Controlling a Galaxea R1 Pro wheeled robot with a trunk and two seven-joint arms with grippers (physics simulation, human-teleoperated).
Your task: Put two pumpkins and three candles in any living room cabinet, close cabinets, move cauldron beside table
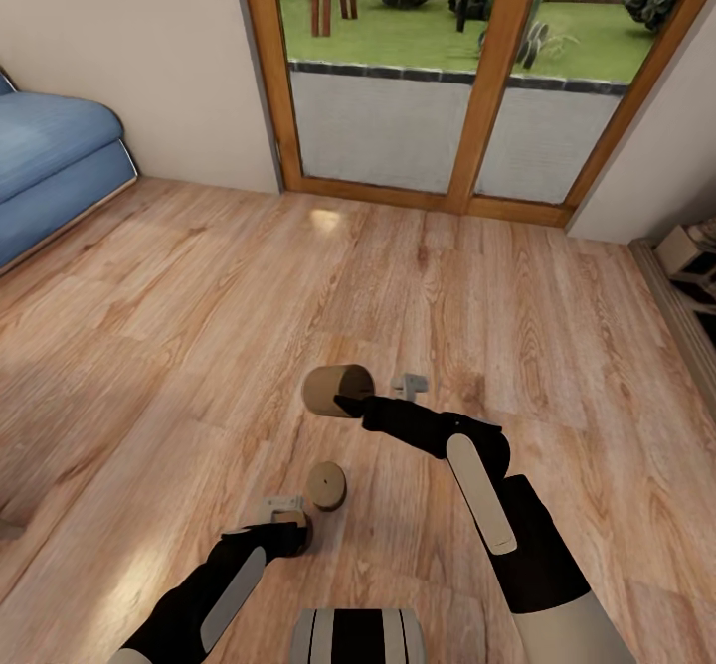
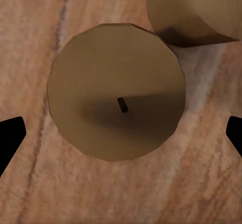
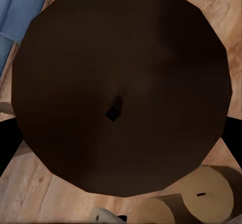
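Observation:
Three candles show. One candle [image 1: 333,388] is tipped on its side above the floor, with my right gripper [image 1: 366,402] shut on it. In the right wrist view this candle's dark top [image 3: 121,83] looms close between the fingers. Another candle [image 1: 326,485] stands upright on the wooden floor. My left gripper [image 1: 286,517] hangs open over the third candle [image 1: 303,537], which it partly hides. From the left wrist, that candle [image 2: 116,90] sits centred between the dark fingertips [image 2: 10,138], with the neighbouring candle [image 2: 196,10] beside it. The pumpkins, cabinet and cauldron are out of view.
A blue sofa [image 1: 50,157] stands at the left wall. Wood-framed glass doors [image 1: 428,97] to a garden lie ahead. A low grey structure [image 1: 686,256] sits at the right edge. Bare wooden floor [image 1: 199,326] spreads around the candles.

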